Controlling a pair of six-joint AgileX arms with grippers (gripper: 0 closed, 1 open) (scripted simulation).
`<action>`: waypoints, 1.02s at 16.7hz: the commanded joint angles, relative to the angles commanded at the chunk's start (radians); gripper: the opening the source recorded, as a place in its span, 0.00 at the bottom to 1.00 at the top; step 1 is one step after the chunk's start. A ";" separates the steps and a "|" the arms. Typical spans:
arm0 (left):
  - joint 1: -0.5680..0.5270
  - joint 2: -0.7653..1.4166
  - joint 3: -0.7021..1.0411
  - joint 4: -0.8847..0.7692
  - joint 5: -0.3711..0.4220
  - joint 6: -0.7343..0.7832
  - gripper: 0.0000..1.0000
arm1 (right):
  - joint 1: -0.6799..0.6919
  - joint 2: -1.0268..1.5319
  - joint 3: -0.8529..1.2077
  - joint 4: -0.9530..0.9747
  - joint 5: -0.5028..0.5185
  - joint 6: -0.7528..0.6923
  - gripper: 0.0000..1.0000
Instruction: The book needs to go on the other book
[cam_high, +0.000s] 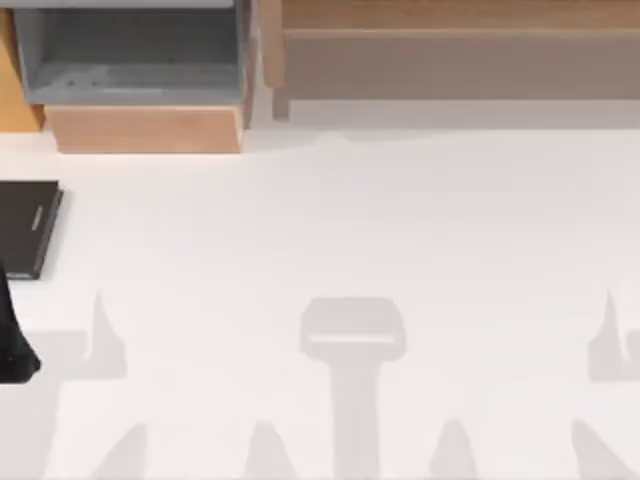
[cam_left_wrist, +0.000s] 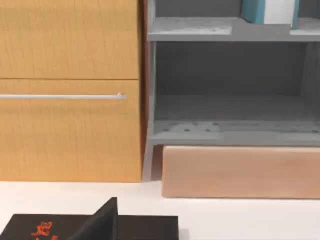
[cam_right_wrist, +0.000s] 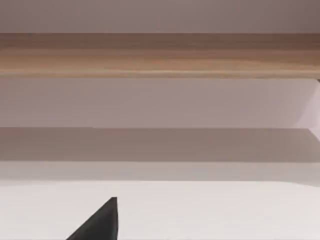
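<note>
The teal book (cam_left_wrist: 254, 11) with pale pages stands on the upper grey shelf (cam_left_wrist: 200, 27) of the open cabinet, cut off by the left wrist view's edge. The other book (cam_high: 28, 228), flat and dark brown-black, lies at the table's far left edge; the left wrist view shows it as a dark book (cam_left_wrist: 145, 227) with a red mark on its cover. My left gripper (cam_left_wrist: 102, 222) hangs just over this dark book, facing the cabinet, and a dark part of the left arm (cam_high: 15, 350) sits at the left edge. My right gripper (cam_right_wrist: 100, 225) is over bare table.
A grey open cabinet (cam_high: 130, 50) with a wooden plinth (cam_high: 145, 128) stands at the back left, next to wooden drawer fronts (cam_left_wrist: 70, 90) with a metal handle. A long wooden unit (cam_high: 450, 50) runs along the back right. White tabletop (cam_high: 350, 230) spreads across the middle.
</note>
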 joint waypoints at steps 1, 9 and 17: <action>0.000 0.000 0.000 0.000 0.000 0.000 1.00 | 0.000 0.000 0.000 0.000 0.000 0.000 1.00; -0.039 0.292 0.222 0.114 -0.041 0.000 1.00 | 0.000 0.000 0.000 0.000 0.000 0.000 1.00; -0.134 1.068 0.725 0.371 -0.129 -0.003 1.00 | 0.000 0.000 0.000 0.000 0.000 0.000 1.00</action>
